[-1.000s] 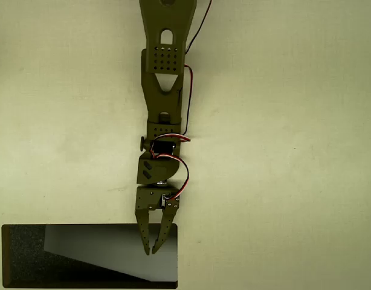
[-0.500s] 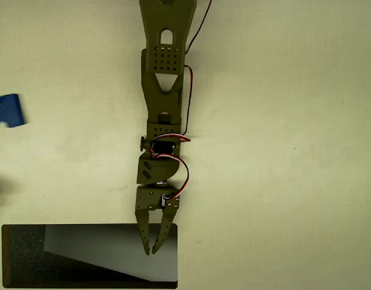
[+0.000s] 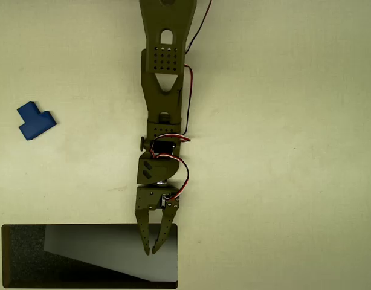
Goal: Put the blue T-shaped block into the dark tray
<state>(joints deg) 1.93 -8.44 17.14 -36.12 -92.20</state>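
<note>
Blue T-block (image 3: 35,121) nr left edge

Dark tray (image 3: 22,254) — speckled, foam-like inside

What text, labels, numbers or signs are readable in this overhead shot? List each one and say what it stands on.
None: no readable words, labels, brands, numbers or signs.
The blue T-shaped block is plain blue.
The dark tray has a speckled black inside and a pale glare wedge, no print.
The arm and its gripper bear holes and screws, no lettering.
The table is unmarked.
</note>
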